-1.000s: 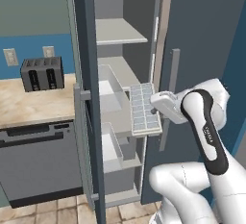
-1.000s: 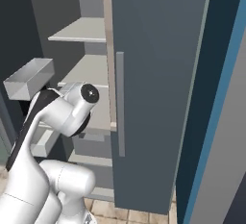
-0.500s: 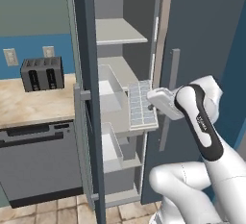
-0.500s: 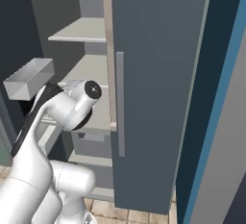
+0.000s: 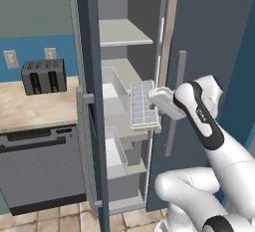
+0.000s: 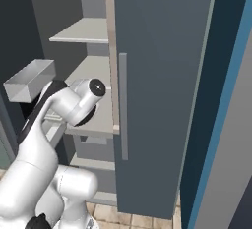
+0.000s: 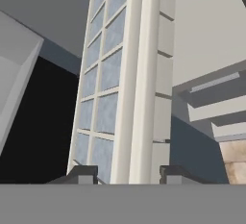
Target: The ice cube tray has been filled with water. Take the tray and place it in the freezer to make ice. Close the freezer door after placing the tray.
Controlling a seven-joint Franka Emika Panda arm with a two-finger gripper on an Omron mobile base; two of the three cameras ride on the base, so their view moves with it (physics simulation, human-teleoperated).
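The gripper (image 5: pixel 160 101) holds the ice cube tray (image 5: pixel 143 104) by one long edge, with a finger tip (image 7: pixel 81 174) on each side of that edge. The jaws are closed just enough to pinch the tray's rim. The tray is roughly level, so its square cells face up. It sits right at the front of the freezer (image 5: pixel 127 76), over the edge of a white shelf (image 5: pixel 119 126), next to a clear bin (image 5: pixel 113 84). In the hand view, the water (image 7: pixel 103 98) shows as a pale blue shine in the cells. The freezer door (image 5: pixel 89 101) stands wide open. A black toaster (image 5: pixel 44 75) sits on the counter (image 5: pixel 30 109) to the left, above the grey dishwasher (image 5: pixel 40 169).
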